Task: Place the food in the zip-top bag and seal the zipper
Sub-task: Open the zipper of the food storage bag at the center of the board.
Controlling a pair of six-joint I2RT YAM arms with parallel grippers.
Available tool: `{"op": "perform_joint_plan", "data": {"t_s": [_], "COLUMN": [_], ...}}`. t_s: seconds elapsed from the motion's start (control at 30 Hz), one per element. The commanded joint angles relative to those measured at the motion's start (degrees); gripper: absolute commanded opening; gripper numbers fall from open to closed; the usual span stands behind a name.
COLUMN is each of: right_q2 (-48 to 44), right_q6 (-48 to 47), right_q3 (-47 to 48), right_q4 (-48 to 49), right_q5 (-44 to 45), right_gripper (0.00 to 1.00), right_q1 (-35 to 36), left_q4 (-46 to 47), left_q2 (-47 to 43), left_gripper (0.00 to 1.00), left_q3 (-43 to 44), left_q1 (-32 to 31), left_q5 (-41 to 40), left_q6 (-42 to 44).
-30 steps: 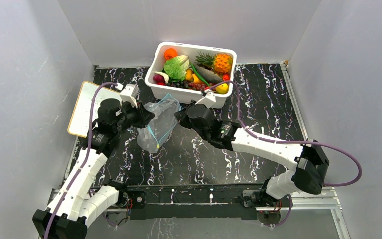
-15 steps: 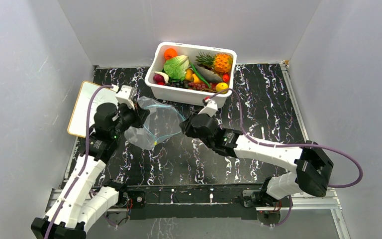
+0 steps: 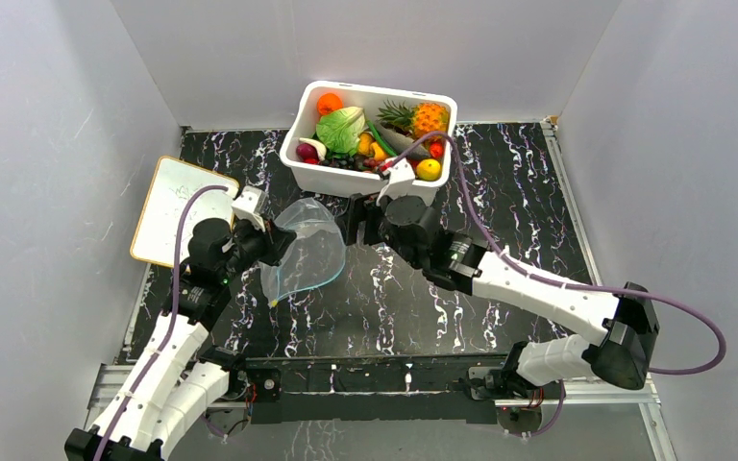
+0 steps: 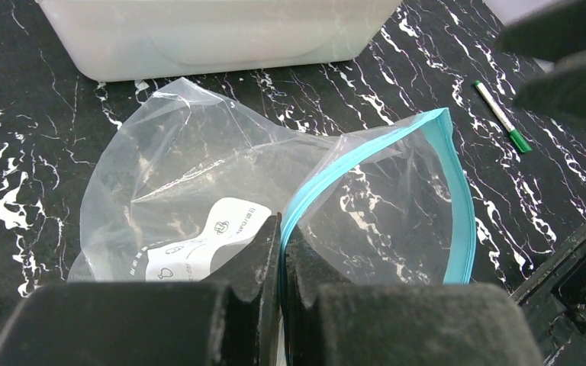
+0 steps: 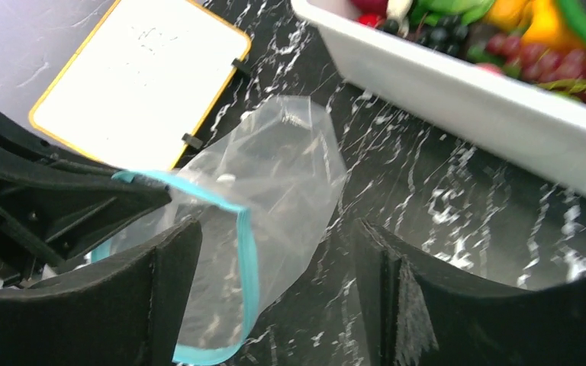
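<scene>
Clear, crinkly zip-top bag (image 3: 309, 252) hangs above the black marble table (image 3: 538, 211), just in front of the white tub (image 3: 336, 178), with its teal zipper (image 4: 366, 149) gaping in a loop. The left gripper (image 4: 281, 252) is pinched tight on that strip. The right gripper (image 5: 275, 244) hangs beside the bag, fingers spread wide and gripping nothing. Toy food (image 3: 341, 130) fills the tub.
</scene>
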Motion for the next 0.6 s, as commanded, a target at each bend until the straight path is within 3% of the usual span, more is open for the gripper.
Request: {"op": "perform_joint_plan", "data": {"t_s": [0.0, 0.13, 0.37, 0.57], "right_q2": [-0.29, 3.17, 14.65, 25.78], "right_q6": [-14.2, -18.31, -24.99, -32.84], "right_q3": [7.04, 11.75, 20.8, 29.02], "right_q4": [-2.44, -4.64, -7.85, -6.54], "right_q5": [0.52, -4.32, 3.2, 4.14], "right_gripper": [0.71, 0.73, 0.8, 0.87], "right_q1": [-4.09, -12.73, -21.75, -26.95], "left_q4": [1.86, 1.31, 1.05, 1.03], "left_q2": [-0.93, -0.98, -1.48, -1.97], "left_gripper": [0.0, 0.0, 0.0, 0.0], "left_q3": [-0.19, 0.07, 0.25, 0.05], "left_q1": [0.11, 0.06, 0.06, 0.12], "left_q5": [1.97, 2.16, 2.98, 3.2], "left_q6": [1.14, 1.22, 0.53, 0.54]}}
